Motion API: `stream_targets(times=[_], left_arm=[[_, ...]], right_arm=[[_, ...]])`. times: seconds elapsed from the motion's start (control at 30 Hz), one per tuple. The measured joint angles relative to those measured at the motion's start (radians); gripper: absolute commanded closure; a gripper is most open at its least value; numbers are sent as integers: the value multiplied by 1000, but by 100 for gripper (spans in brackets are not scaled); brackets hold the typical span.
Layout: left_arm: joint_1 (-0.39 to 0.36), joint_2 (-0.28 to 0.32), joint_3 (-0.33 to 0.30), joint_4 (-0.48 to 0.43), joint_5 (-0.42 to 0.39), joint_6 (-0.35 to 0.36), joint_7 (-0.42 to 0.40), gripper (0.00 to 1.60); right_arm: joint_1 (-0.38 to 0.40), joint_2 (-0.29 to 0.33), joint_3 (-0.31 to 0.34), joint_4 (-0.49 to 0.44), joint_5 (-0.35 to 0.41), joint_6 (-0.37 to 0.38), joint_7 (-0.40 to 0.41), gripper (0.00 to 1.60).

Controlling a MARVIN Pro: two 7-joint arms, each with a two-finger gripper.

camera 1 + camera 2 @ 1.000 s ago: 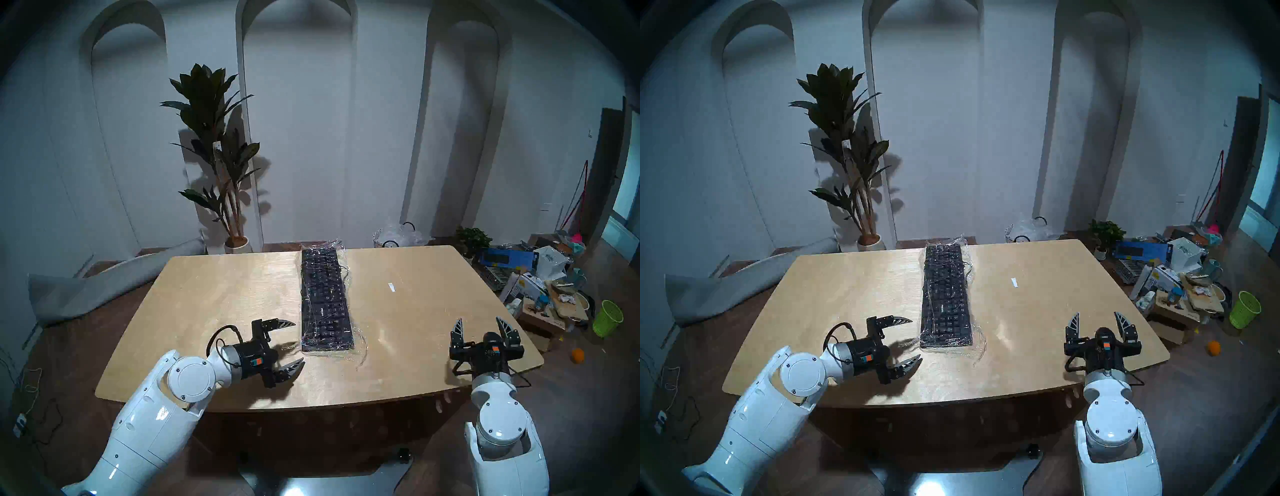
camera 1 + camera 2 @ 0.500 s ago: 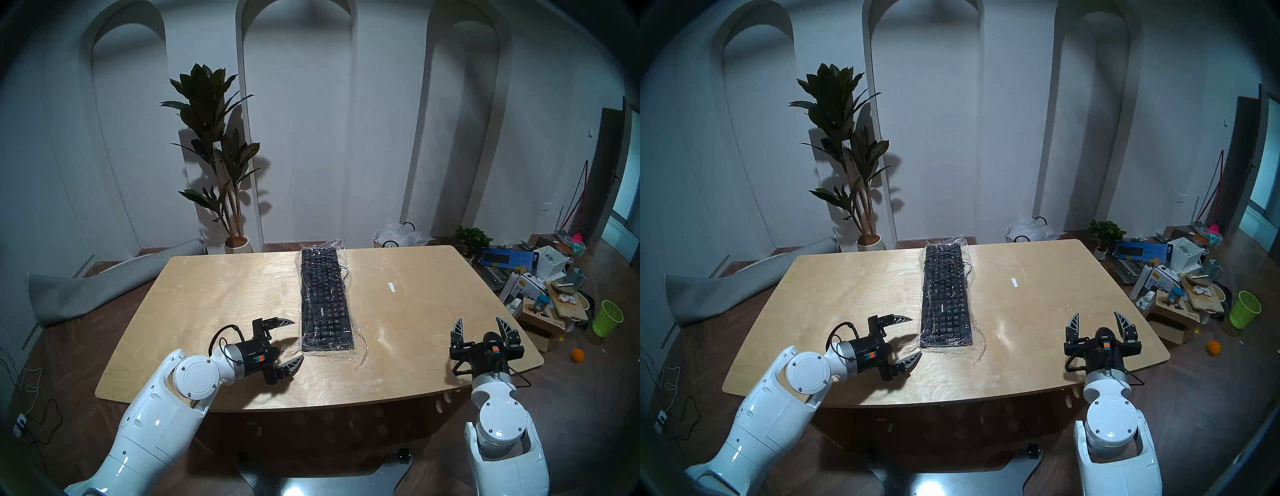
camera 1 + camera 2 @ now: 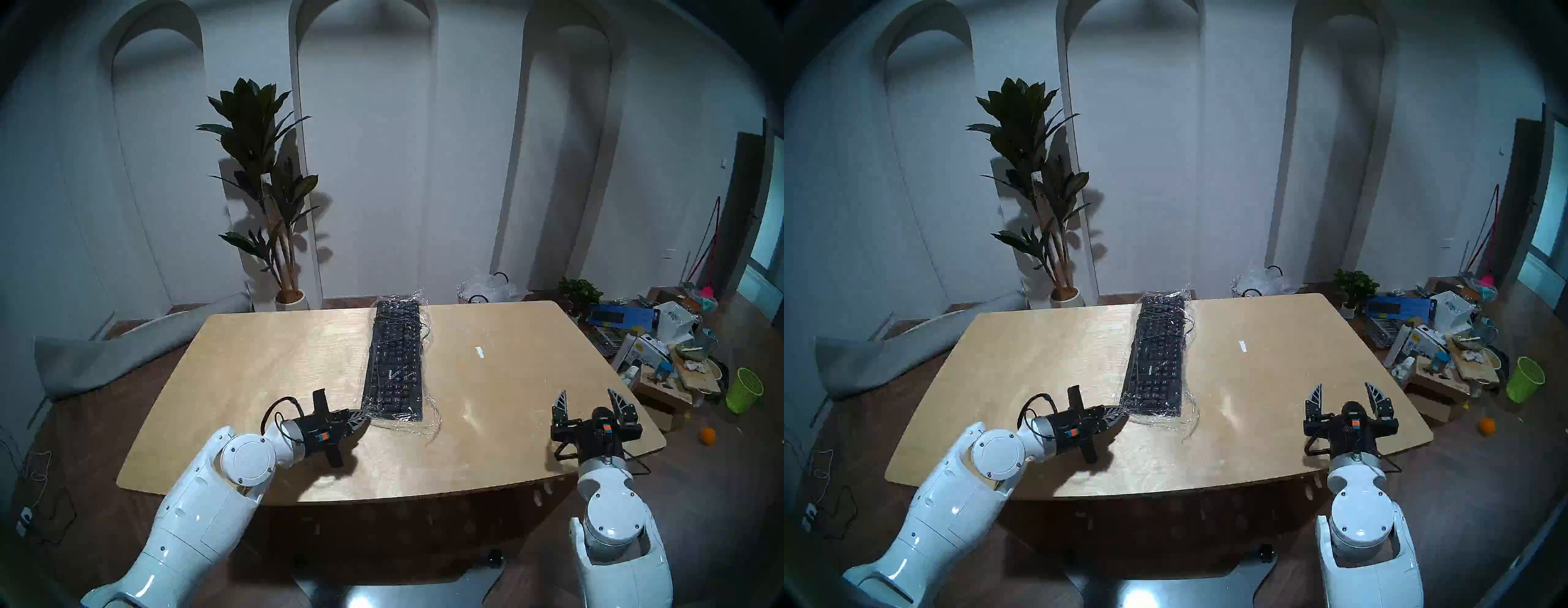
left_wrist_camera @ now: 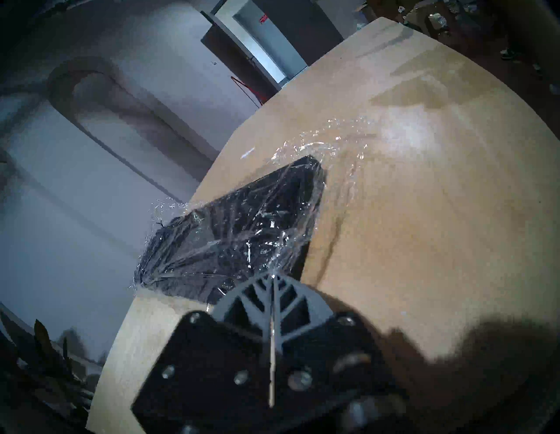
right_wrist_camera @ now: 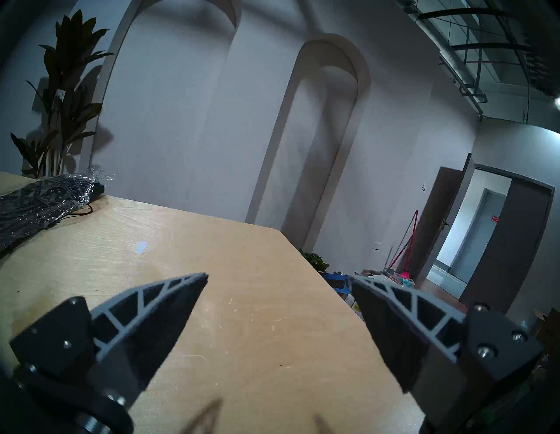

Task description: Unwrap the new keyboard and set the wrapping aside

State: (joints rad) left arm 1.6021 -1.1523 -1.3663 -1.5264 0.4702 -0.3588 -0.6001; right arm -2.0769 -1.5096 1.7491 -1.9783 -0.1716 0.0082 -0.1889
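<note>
The black keyboard (image 3: pixel 396 365) lies lengthwise down the middle of the wooden table (image 3: pixel 275 361), inside the clear wrinkly wrapping (image 3: pixel 409 426). Its near end is skewed a little to the left. My left gripper (image 3: pixel 360 418) is shut on the wrapping at the keyboard's near left corner. In the left wrist view the closed fingertips (image 4: pixel 272 275) pinch the film (image 4: pixel 318 145), which is pulled taut over the keyboard (image 4: pixel 242 224). My right gripper (image 3: pixel 586 392) is open and empty over the table's near right corner. The right wrist view shows it open (image 5: pixel 278 276), with the wrapped keyboard (image 5: pixel 30 200) at far left.
A small white label (image 3: pixel 479 352) lies on the table right of the keyboard. A whitish bag with black handles (image 3: pixel 488 288) and a tall plant (image 3: pixel 263 170) stand behind the table. Boxes, a blue box (image 3: pixel 621 316) and a green basket (image 3: pixel 743 389) clutter the floor at right.
My left gripper has closed on the wrapping at the keyboard's near left corner. The keyboard's near end has shifted left with it. The right arm has not moved.
</note>
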Motion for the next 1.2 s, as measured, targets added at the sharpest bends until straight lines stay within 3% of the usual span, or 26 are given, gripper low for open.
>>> stream_targets(times=[0.4, 0.53, 0.77, 1.2], left_arm=[[36, 16, -25, -21, -27, -6, 1, 160], [46, -6, -54, -30, -80, 7, 20, 160], [24, -67, -139, -58, -196, 45, 96, 160], [-95, -135, -353, -220, -430, 83, 236, 160]], right_arm=[[0, 0, 0, 0, 0, 0, 0, 0], [0, 0, 0, 0, 0, 0, 0, 0], [1, 0, 0, 3, 0, 0, 0, 0], [4, 0, 0, 12, -1, 0, -1, 0]])
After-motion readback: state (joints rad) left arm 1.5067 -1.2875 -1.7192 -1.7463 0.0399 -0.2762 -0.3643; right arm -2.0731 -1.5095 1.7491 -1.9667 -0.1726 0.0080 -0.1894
